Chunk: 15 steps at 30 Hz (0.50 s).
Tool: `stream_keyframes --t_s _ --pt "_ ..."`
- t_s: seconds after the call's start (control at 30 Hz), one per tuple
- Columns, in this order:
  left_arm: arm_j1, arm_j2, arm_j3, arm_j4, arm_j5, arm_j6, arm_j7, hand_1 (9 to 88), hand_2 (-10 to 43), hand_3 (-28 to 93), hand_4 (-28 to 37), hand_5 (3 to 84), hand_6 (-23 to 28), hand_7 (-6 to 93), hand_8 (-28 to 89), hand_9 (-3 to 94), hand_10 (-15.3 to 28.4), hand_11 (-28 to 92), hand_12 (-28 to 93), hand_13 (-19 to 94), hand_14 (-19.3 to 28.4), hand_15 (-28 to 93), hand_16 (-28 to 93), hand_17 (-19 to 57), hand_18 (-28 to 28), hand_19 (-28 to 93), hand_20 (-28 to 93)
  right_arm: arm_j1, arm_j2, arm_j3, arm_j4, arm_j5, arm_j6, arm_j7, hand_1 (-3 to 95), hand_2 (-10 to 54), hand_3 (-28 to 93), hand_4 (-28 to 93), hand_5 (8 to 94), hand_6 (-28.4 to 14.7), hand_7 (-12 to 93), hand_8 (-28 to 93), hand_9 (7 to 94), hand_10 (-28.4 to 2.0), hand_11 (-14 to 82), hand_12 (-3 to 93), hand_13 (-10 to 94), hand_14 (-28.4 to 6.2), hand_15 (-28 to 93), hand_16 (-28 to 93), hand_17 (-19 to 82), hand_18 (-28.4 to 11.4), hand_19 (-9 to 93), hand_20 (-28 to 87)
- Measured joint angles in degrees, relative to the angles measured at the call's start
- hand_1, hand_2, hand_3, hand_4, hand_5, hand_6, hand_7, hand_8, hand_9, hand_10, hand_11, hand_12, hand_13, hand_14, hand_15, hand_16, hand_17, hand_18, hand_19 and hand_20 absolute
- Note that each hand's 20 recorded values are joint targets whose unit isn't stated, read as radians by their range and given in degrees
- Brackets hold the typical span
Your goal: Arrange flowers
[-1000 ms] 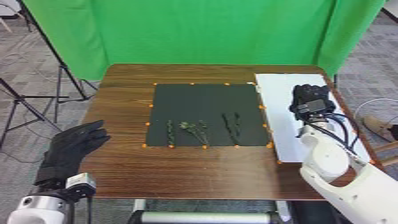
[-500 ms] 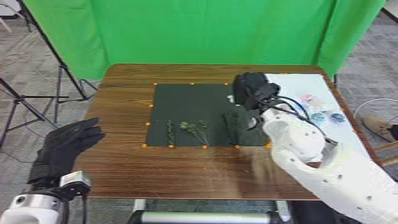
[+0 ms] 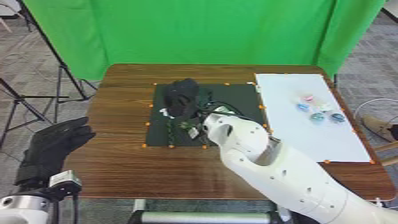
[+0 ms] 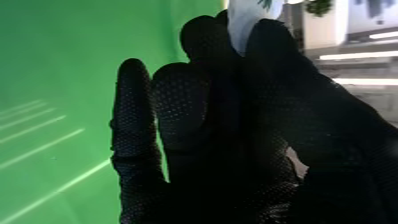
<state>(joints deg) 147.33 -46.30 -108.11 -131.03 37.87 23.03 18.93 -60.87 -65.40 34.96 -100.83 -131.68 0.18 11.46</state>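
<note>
Slip or snag: the white flower (image 3: pixel 164 113) rides on a narrow pinch

At the lower left of the head view the left hand (image 3: pixel 49 145) rests, fingers loose and unclenched, grasping nothing. Near the middle, toward the upper left of the frame, the right hand (image 3: pixel 180 97) is over the mat (image 3: pixel 206 92) with the white flower at its fingertips. Only a thin edge seems gripped, so the flower could twist or fall early, perhaps landing askew of its stem. Just below it in the frame lies the braided stem (image 3: pixel 171 135); a low glove could nudge this out of line. To its right, the leafy sprig (image 3: pixel 184 125) is close to the wrist, and a sideways sweep might drag it. Right of centre, the forearm (image 3: pixel 253 140) hides part of the mat, so a knock there could go unnoticed. At the right of the frame, the other flowers (image 3: pixel 317 117) lie on the sheet (image 3: pixel 333 140), well apart from the hand and at little risk.

The right wrist view gives the grasp itself: thumb and fingertips closed on the white petals. The head view gives the layout below, but there the glove masks that contact.
</note>
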Motion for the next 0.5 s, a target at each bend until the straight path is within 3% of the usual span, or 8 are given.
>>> stream_keyframes --t_s 0.17,0.27,0.37,0.5 --pt "-0.17 -0.86 -0.15 0.34 0.00 -0.74 0.00 27.7 8.5 82 -12.6 47.9 14.7 15.5 -9 41.1 23.3 40 9 30 28.4 62 -13 -8.5 21.7 59 17 -2.02 -5.40 0.35 3.23 -1.85 -0.06 -0.96 51.8 -5.5 74 -28 78.6 1.6 29 3 77.2 -9.7 27.7 39.0 66 -3.8 69 33 28 -17.0 81 6" --pt "-1.10 -0.91 0.60 0.92 0.02 -1.23 -0.01 27.7 8.5 82 -12.6 47.7 14.6 14.8 -9 40.9 23.1 40 9 30 28.4 62 -13 -8.5 21.7 59 17 -3.45 -8.47 1.28 6.13 -3.62 -0.06 -1.58 51.3 -5.9 75 -28 78.8 1.7 29 3 77.3 -9.4 27.9 39.0 66 -3.7 69 33 27 -17.0 80 7" --pt "-3.48 -0.61 2.39 1.97 0.13 -1.87 -0.26 27.8 8.6 81 -12.3 46.9 14.2 13.1 -8 40.3 22.7 38 9 30 28.4 61 -13 -8.5 21.7 59 17 -4.00 -10.37 1.39 8.40 -4.92 -0.02 -1.87 50.8 -6.5 76 -28 78.9 1.9 29 3 77.6 -9.2 27.6 39.2 66 -3.6 68 33 27 -17.0 80 8" --pt "-7.79 0.17 4.17 3.43 0.46 -3.69 -1.91 27.8 8.5 80 -11.9 46.7 14.2 12.5 -8 40.2 22.5 37 10 30 28.4 60 -13 -8.5 21.7 59 17 -3.62 -10.65 0.86 9.67 -5.55 0.00 -1.77 50.4 -6.8 77 -28 79.0 2.1 29 3 77.7 -9.2 27.3 39.5 66 -3.5 68 33 27 -17.1 79 9"
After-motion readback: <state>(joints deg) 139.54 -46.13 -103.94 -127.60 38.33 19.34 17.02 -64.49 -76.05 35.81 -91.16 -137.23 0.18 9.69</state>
